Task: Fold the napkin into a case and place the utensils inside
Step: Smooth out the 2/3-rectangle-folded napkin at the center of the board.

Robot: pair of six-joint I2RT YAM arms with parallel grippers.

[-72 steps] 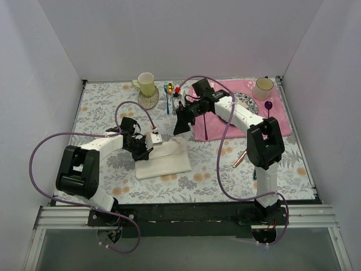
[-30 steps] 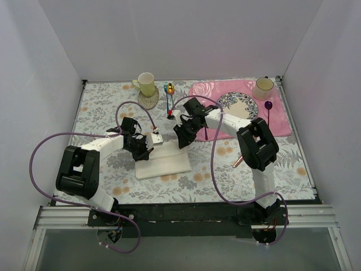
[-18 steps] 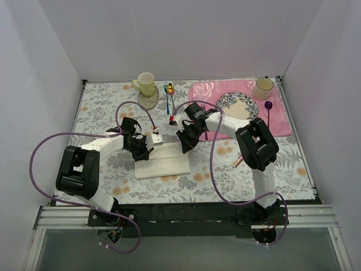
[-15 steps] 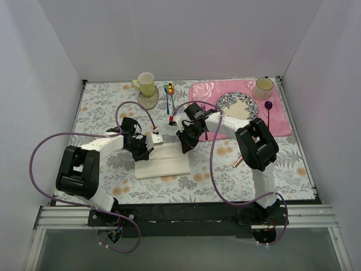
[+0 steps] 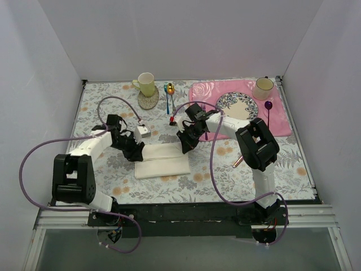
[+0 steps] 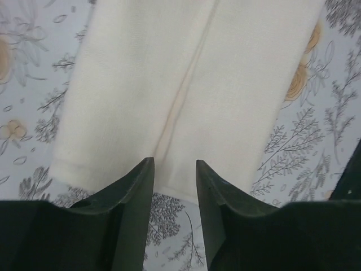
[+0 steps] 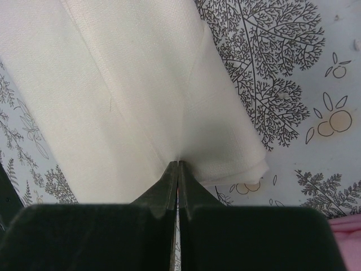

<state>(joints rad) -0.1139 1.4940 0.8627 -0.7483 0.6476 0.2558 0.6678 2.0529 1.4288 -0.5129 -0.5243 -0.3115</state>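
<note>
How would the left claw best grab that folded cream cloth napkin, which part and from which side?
Probably its short left-hand edge, approached low from the left. The folded cream cloth napkin lies flat on the floral tablecloth, so only an edge offers something to pinch. The open left gripper faces that edge, and the right gripper appears to pinch the opposite end.

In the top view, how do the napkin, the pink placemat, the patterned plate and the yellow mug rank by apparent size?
Largest to smallest:
pink placemat
napkin
patterned plate
yellow mug
</note>
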